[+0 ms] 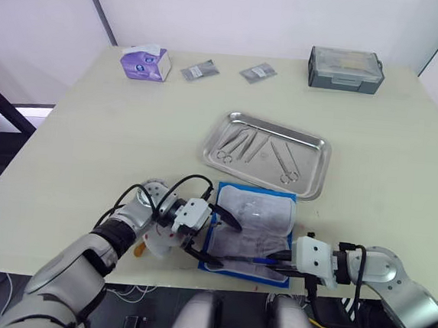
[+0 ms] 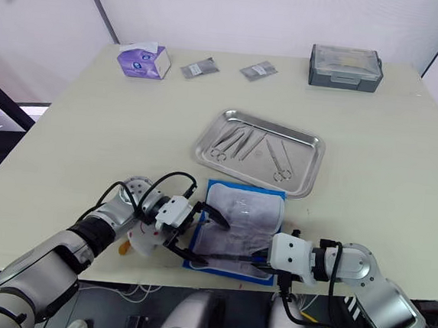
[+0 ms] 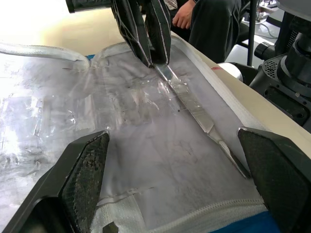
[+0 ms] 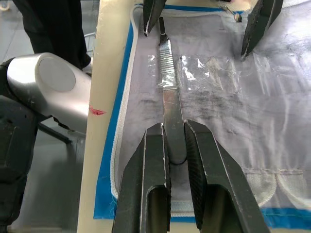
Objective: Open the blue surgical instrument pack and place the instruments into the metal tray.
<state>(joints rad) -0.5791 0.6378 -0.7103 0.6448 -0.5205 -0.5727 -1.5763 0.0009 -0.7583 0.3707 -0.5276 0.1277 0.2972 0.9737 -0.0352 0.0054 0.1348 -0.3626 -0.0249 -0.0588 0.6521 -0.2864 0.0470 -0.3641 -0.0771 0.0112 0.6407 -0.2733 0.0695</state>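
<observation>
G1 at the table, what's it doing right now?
Unpacking instruments. The blue surgical instrument pack lies open at the table's near edge, pale lining up. The right gripper is shut on a flat silvery instrument lying on the lining. The left gripper is open over the pack's left side. Several instruments already lie in the metal tray just beyond the pack.

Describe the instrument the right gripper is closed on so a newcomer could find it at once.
Start at the metal tray mid-table, then drop to the opened blue surgical instrument pack at the near edge. Along its near side lies a flat silvery handle, pinched by the right gripper; unlike the ring-handled instruments in the tray, it lies alone on the pale lining.
</observation>
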